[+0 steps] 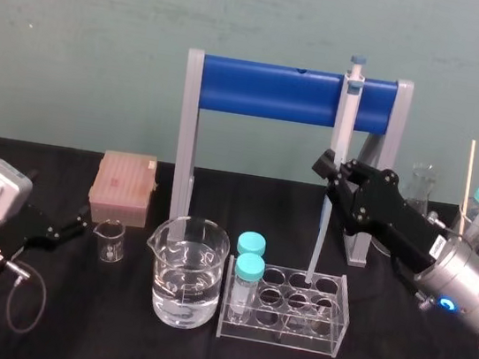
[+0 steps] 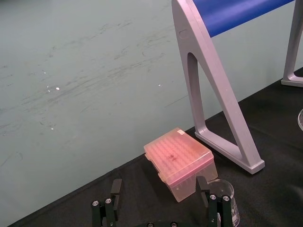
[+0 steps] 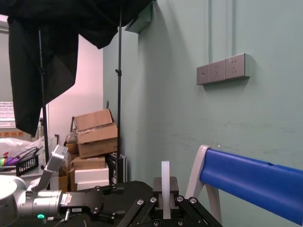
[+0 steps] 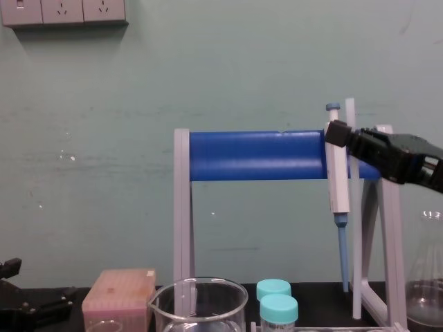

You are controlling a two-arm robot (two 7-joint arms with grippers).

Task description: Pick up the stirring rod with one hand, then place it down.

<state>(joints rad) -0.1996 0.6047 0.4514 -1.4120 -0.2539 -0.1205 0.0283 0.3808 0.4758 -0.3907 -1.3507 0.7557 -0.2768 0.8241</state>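
Note:
The stirring rod (image 1: 320,235) is a thin whitish stick held nearly upright, its lower end hanging over the clear tube rack (image 1: 285,309). My right gripper (image 1: 335,172) is shut on its upper part, in front of the grey-and-blue stand (image 1: 270,91). In the chest view the rod (image 4: 354,242) runs beside the hanging pipette (image 4: 337,173), with the right gripper (image 4: 340,133) at the level of the blue bar. The right wrist view has the rod (image 3: 164,176) clamped between the fingers (image 3: 156,207). My left gripper (image 1: 72,227) rests at the left on the table, open (image 2: 161,208) and empty.
A large beaker of water (image 1: 184,272) stands left of the rack, which holds two blue-capped tubes (image 1: 248,270). A pink tip box (image 1: 122,186) and a small beaker (image 1: 109,240) lie near the left gripper. Glass flasks (image 1: 421,192) stand at the back right.

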